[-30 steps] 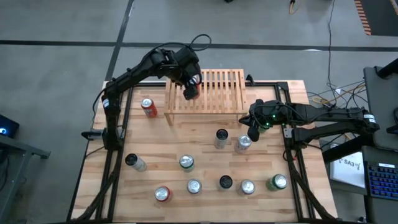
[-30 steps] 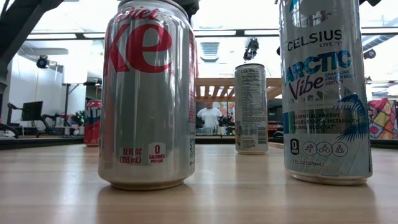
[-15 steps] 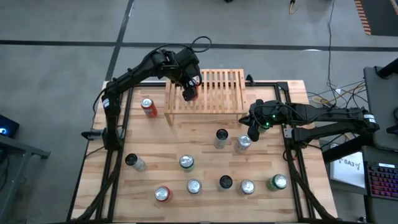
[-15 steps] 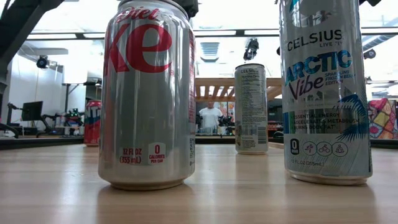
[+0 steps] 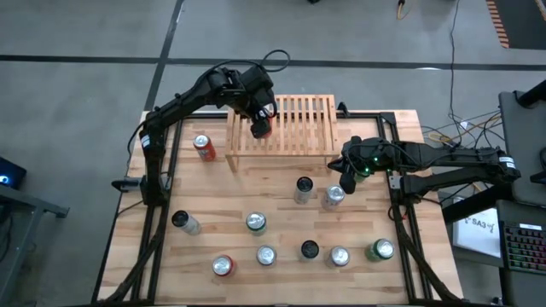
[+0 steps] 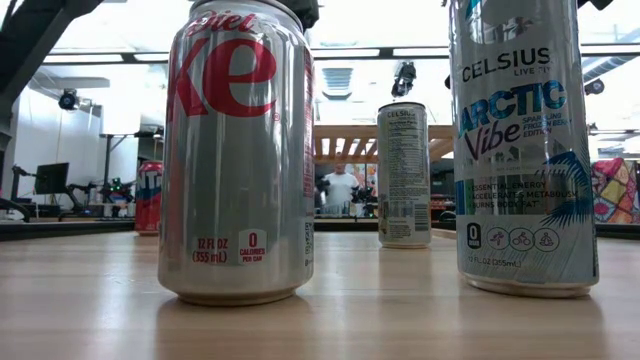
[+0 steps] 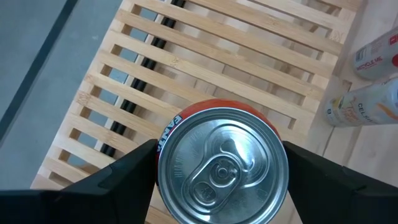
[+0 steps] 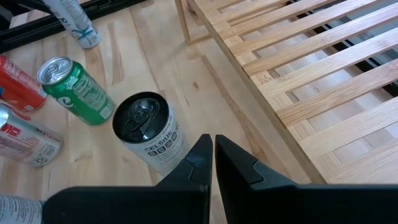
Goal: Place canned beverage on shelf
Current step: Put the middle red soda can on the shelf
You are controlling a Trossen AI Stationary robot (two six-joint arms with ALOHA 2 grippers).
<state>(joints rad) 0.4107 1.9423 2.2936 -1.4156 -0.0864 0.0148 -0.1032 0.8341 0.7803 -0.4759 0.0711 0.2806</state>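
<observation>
The shelf (image 5: 286,124), a low light-wood slatted rack, stands at the table's far middle and also shows in the left wrist view (image 7: 249,56). My left gripper (image 5: 260,119) is above its left part, shut on a red-orange can (image 7: 221,165) with a silver top. My right gripper (image 5: 348,181) is shut and empty, low by the shelf's near right corner (image 8: 292,143). A white can with a black top (image 8: 146,127) stands just beyond its fingertips (image 8: 213,163). My left gripper pinches the can between its two fingers, one on each side of the can's wall just below the top rim (image 7: 163,144). The fingers (image 7: 134,171) come from above, pointing down. The can is upright over the slats; whether its base rests on them is hidden.
Several cans stand on the near half of the table, among them a silver one (image 5: 303,189) and one beside it (image 5: 333,196) close to my right gripper. A red can (image 5: 202,147) lies left of the shelf. A green can (image 8: 74,90) is nearer than the white can, to its left.
</observation>
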